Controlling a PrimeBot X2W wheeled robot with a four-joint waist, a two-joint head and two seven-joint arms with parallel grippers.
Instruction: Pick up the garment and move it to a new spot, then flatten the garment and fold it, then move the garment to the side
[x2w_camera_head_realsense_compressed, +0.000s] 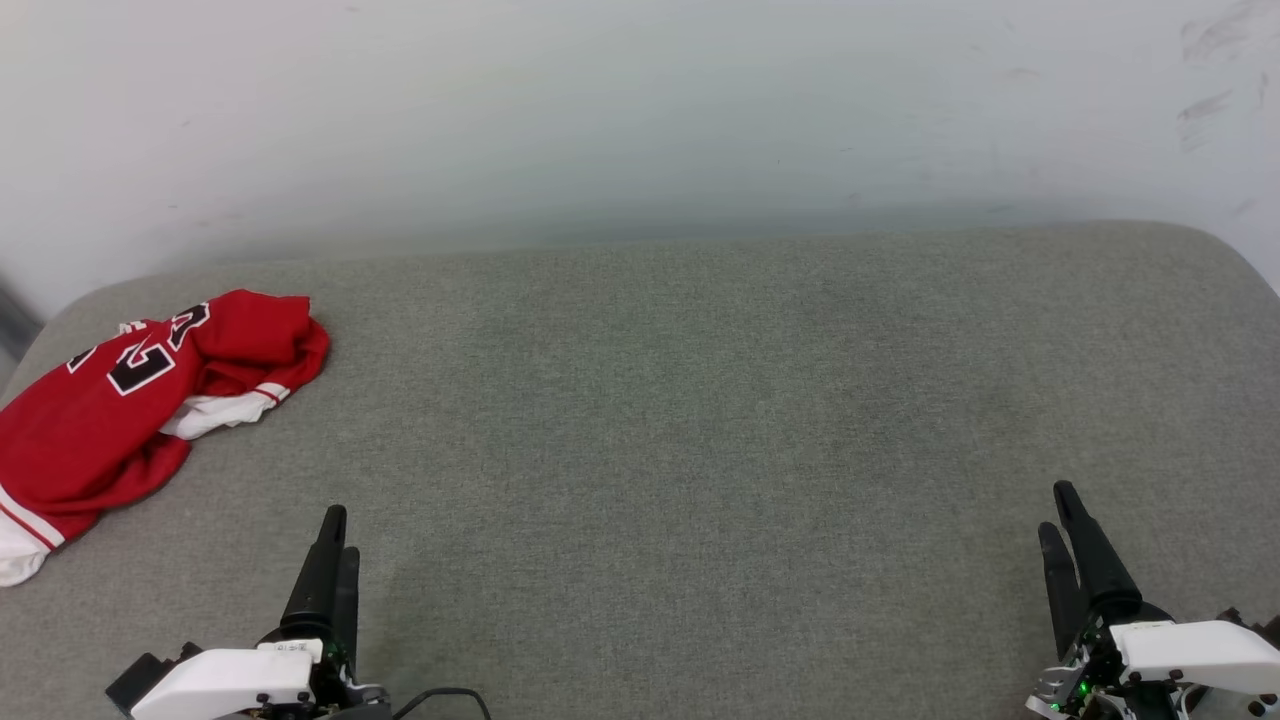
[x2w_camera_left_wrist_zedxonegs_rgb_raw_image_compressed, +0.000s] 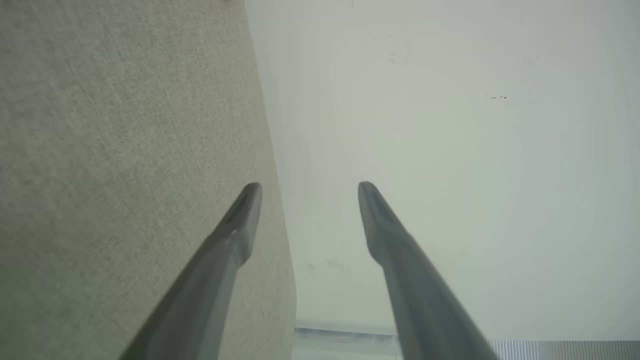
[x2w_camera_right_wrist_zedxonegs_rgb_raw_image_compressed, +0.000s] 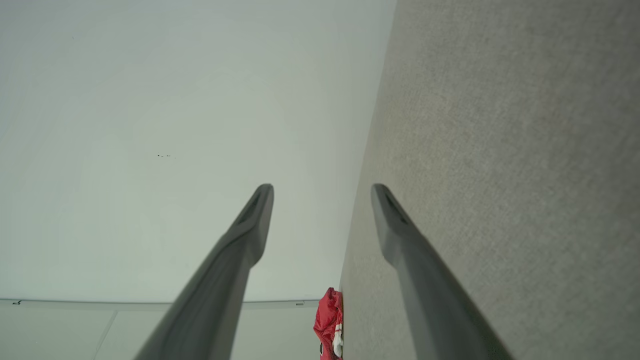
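Garment (x2w_camera_head_realsense_compressed: 90, 430) bunched far left. Left tool (x2w_camera_head_realsense_compressed: 342, 530) & right tool (x2w_camera_head_realsense_compressed: 1054, 507) both open, empty. I'd run left over, pinch thick red fold.

You have one garment (x2w_camera_head_realsense_compressed: 110, 420), lying on one grey table top. Grippers, two: one left gripper (x2w_camera_head_realsense_compressed: 342, 530) and one right gripper (x2w_camera_head_realsense_compressed: 1054, 507). Each carries two dark fingers (x2w_camera_left_wrist_zedxonegs_rgb_raw_image_compressed: 240, 225), so you count four in all. One white wall (x2w_camera_head_realsense_compressed: 640, 120) stands behind.
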